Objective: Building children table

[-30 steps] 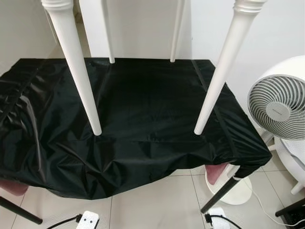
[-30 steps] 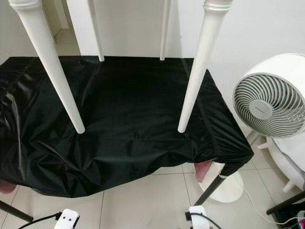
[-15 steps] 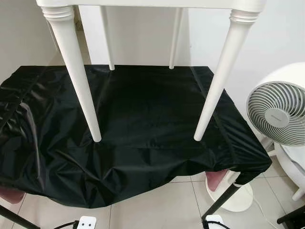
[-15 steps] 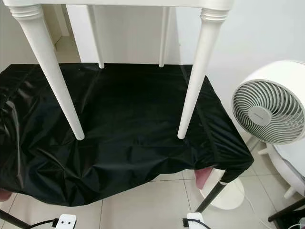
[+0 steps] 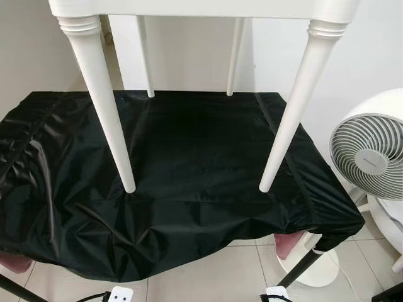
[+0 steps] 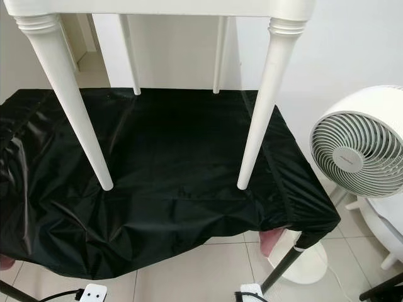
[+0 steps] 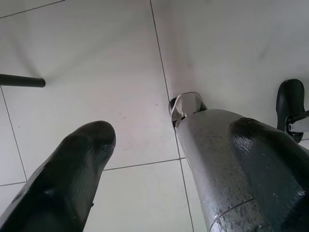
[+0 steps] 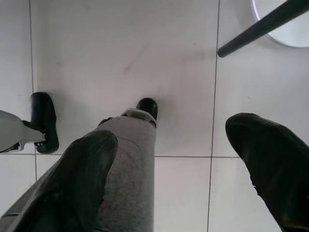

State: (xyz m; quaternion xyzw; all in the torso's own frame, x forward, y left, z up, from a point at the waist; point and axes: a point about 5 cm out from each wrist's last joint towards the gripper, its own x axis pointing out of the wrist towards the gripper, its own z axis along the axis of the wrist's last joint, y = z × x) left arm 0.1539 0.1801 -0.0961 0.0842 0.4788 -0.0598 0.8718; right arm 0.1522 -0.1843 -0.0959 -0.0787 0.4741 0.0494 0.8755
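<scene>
The white children table (image 5: 201, 7) stands upright on the desk (image 5: 189, 157), which is draped in a black cloth. All four legs are fitted. The two near legs (image 5: 104, 100) (image 5: 296, 104) rest their tips on the cloth at centre frame; the two far legs (image 6: 130, 53) (image 6: 219, 53) stand near the rear edge at the top of the frame. This placement suggests assembly is complete or nearly so; the cloth likely protects the finish.

Both arms hang idle, pointing down at the tiled floor (image 7: 96, 58). The left tool (image 7: 164, 154) has its fingers spread wide and holds nothing. The right tool (image 8: 188, 169) is likewise wide and unloaded. Both hang low, well apart from the children table above.

A white fan (image 6: 359, 151) stands at the right edge, beside the desk.
</scene>
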